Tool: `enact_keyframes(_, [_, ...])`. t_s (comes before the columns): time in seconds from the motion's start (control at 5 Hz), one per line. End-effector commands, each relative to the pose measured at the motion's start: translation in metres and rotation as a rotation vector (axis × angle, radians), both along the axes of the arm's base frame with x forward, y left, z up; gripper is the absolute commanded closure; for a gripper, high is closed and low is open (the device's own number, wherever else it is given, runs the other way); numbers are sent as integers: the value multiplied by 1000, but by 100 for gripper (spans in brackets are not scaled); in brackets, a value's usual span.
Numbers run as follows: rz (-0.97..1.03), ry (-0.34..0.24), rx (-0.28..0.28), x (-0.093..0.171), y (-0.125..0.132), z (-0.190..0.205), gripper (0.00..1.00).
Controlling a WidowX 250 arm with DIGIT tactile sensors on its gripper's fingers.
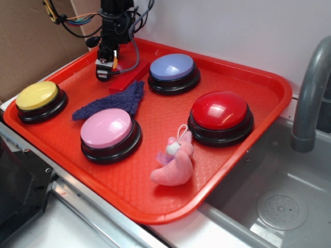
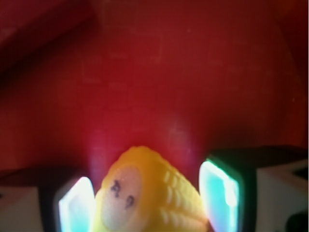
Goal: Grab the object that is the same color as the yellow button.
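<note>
From my wrist camera, the nearest thing is the corn piece (image 2: 145, 193), sitting right between the two fingers (image 2: 219, 193) of my claw (image 2: 147, 203). Its flat cut end with a small dark mark faces the lens, and the ridged kernels run away down its right flank, so its long axis seems to point roughly out along the fingers rather than across them. The left pad looks to be touching the cob; on the right the pad meets the kernels too, so the fingers stand apart, bracketing it, already clamped as far as I can judge. Below and beyond are only the red tray (image 2: 159, 72) and, at upper left, part of the red block.

From the outside view the claw (image 1: 105, 68) hangs at the tray's far left corner, a sliver of yellow showing at its tip beside the red block (image 1: 124, 82). The yellow button (image 1: 37, 96) sits well apart, at the left edge. What I need next, I think, is simply to hold on.
</note>
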State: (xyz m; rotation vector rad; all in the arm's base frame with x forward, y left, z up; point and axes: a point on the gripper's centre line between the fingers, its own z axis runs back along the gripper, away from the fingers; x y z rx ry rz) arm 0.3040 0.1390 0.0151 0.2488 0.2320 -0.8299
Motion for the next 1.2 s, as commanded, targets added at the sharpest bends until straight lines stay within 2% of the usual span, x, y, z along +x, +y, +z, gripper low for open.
enact_keyframes(0.0, [451, -265, -30, -27, -27, 95, 100])
enact_keyframes(0.2, [697, -331, 8, -51, -48, 144, 100])
enact_keyframes(0.4, [879, -267, -20, -65, -71, 168, 100])
enact_keyframes(0.6, [947, -235, -33, -77, -104, 180, 100])
enact_keyframes(0.8, [997, -251, -40, -92, -136, 183, 100])
enact_keyframes(1.0, [917, -287, -48, -97, -140, 188, 100])
